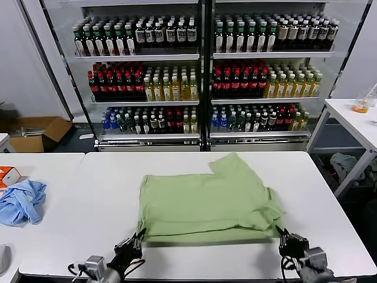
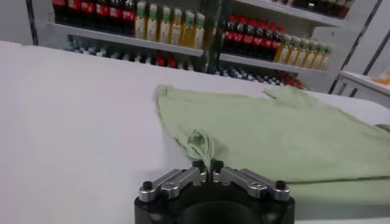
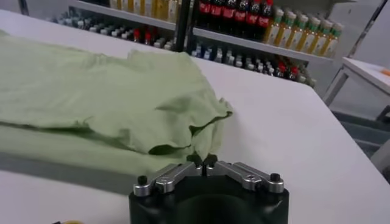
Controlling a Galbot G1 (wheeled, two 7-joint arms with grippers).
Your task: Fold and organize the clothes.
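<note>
Item: green shirt (image 1: 209, 203), plain light green, lying partly folded at the middle of the white table (image 1: 330, 206), one sleeve reaching toward the far side, doubled layers along the near edge.

Item: my left gripper (image 1: 134, 243), at the shirt's near-left corner. Fingers pressed together on a small pinch of fabric, which stands up as a little peak in the left wrist view.

Item: my right gripper (image 1: 288, 240), at the near-right corner. Fingers likewise clenched on the cloth edge, where the upper layer ruffles and curls.

Item: blue cloth (image 1: 20, 201), crumpled on the neighbouring table to the left, well apart. Drinks shelves (image 1: 200, 71) beyond the far edge.

Risks, as I judge them:
- Each pinch looks shallow; a lift could slip a corner free.
- The right grasp may hold only one layer, so the lower layer could stay behind and spoil the fold.
- Uneven lifting between my two arms would skew the crease.
</note>
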